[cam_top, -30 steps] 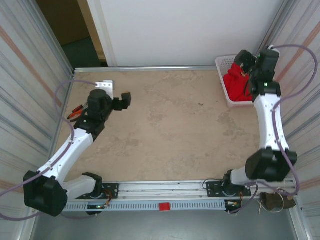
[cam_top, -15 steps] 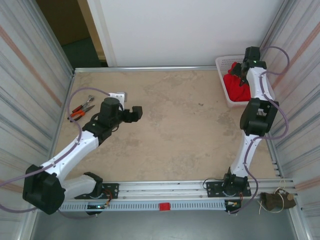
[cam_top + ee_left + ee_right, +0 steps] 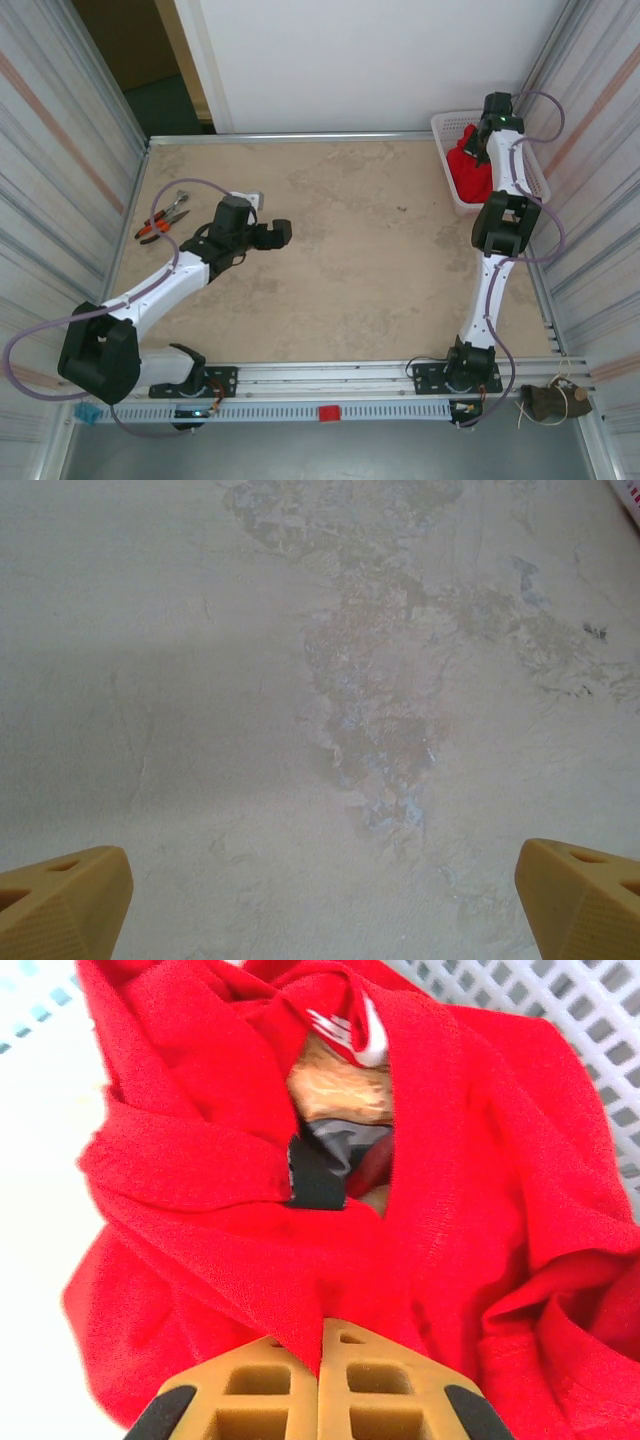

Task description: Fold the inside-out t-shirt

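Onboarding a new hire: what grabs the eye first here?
The bright red t-shirt bunched in the white basket at the far right corner of the table, with the right jaws pinched shut on its cloth. Next, red-handled pliers at the left edge, near the left jaws, wide open.

Two matching white-and-black robot arms, bolted side by side.
The left arm (image 3: 150,290) and right arm (image 3: 487,295) have slim white links and bulky black joint housings, each with a thin lilac cable (image 3: 200,182) looping off it. The left gripper (image 3: 320,865) has mustard-yellow moulded plastic fingers; the right gripper (image 3: 320,1335) shows hollow square cells and black outer corners.
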You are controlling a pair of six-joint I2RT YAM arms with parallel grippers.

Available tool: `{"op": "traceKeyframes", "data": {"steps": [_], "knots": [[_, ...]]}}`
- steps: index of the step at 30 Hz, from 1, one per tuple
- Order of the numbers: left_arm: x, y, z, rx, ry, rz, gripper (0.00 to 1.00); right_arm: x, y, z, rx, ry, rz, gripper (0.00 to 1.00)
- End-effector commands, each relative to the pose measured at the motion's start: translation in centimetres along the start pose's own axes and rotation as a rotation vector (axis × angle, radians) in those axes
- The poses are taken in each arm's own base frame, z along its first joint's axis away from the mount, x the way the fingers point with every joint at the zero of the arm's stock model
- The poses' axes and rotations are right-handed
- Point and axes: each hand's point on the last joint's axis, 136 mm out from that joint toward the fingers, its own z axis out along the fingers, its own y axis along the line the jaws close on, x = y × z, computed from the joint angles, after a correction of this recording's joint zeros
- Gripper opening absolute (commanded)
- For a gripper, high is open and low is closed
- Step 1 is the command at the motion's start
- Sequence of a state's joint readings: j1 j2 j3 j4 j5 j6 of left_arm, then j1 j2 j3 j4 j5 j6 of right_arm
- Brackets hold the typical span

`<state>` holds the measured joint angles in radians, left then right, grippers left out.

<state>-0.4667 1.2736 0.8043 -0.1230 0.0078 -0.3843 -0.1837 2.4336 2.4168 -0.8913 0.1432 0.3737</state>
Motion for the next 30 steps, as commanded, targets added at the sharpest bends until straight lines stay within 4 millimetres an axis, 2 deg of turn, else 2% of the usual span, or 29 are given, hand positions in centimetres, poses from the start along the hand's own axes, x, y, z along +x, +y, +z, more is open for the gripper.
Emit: {"op": "traceKeyframes", "data": {"steps": [1,2,3,5,6,8,10,13,14,16,17,19,22,23,29,30], "knots": [[-2.0,-1.4,-0.9,0.046,-0.050,-0.025,0.99,-3.9,3.6,-8.5,-0.200,-0.121,0.011,0.00],[-2.2,-1.4,-1.1,0.049,-0.056,-0.027,0.99,-4.9,4.9,-11.3,-0.264,-0.169,0.005,0.00],[-2.4,-1.5,-1.3,0.053,-0.063,-0.027,0.99,-6.0,6.6,-15.1,-0.348,-0.231,-0.004,0.00],[-2.7,-1.7,-1.6,0.057,-0.071,-0.027,0.99,-7.2,9.7,-22.8,-0.520,-0.338,-0.024,0.00],[-2.9,-1.8,-1.8,0.060,-0.076,-0.026,0.99,-7.4,11.4,-27.3,-0.621,-0.392,-0.039,0.00],[-3.4,-1.9,-2.2,0.062,-0.085,-0.026,0.99,-6.8,13.8,-35.3,-0.786,-0.479,-0.075,0.00],[-4.0,-2.0,-2.8,0.059,-0.102,-0.024,0.99,-5.2,15.5,-43.1,-0.939,-0.552,-0.120,0.00],[-4.9,-2.2,-3.6,0.058,-0.134,-0.014,0.99,-1.9,16.8,-51.7,-1.126,-0.599,-0.178,0.00],[-5.1,-2.2,-3.8,0.056,-0.144,-0.010,0.99,-0.7,17.0,-53.7,-1.169,-0.606,-0.195,0.00],[-5.6,-2.1,-4.1,0.051,-0.160,-0.006,0.99,1.3,17.5,-56.1,-1.237,-0.589,-0.224,0.00],[-5.8,-2.1,-4.3,0.048,-0.169,-0.005,0.99,2.1,17.7,-56.5,-1.270,-0.566,-0.229,0.00],[-6.0,-2.0,-4.6,0.041,-0.179,-0.005,0.99,3.4,18.0,-55.8,-1.296,-0.508,-0.215,0.00],[-5.7,-1.6,-4.9,0.026,-0.181,-0.010,0.99,5.7,18.9,-51.4,-1.277,-0.407,-0.188,0.00],[-5.4,-1.4,-4.9,0.018,-0.180,-0.009,0.99,6.8,19.3,-49.4,-1.266,-0.375,-0.176,0.00],[-3.1,0.8,-4.1,-0.063,-0.149,0.007,0.99,14.7,20.9,-33.4,-1.065,-0.160,-0.148,0.00],[-2.9,1.1,-3.9,-0.070,-0.145,0.009,0.99,15.6,21.3,-31.8,-1.049,-0.135,-0.159,0.00]]}}
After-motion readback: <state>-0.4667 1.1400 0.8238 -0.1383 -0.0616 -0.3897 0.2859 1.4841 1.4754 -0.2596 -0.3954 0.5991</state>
